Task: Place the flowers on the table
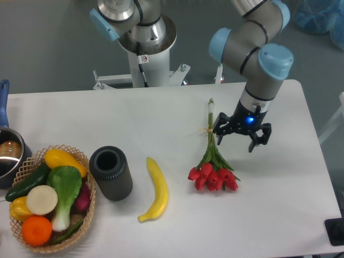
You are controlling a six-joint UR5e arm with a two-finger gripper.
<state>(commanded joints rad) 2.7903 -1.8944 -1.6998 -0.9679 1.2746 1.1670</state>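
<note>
You are looking down at a white table with rounded corners that fills most of the view. The robot's base stands beyond the far edge at twelve o'clock, and its grey arm with blue joint caps reaches in from the upper right.

At eight o'clock sits a wicker basket piled with vegetables and fruit. At nine o'clock, against the left edge, part of a pot with a blue handle shows. Just right of the basket stands a dark cylinder, open at the top, and a banana lies at six o'clock.

The flowers lie flat on the table a little right of centre, red buds pointing toward six o'clock and the thin stems toward twelve.

The gripper hangs at three o'clock, just right of the stems. Its fingers are spread and hold nothing, so the bunch looks released and the task appears essentially done.

Your remaining risk is in the retreat. One finger looks close beside the stems and leaves, but it is well above them. If you come back down low and sweep toward nine o'clock, that finger could snag the bunch and drag or roll it. A lift straight up looks safest.
</note>
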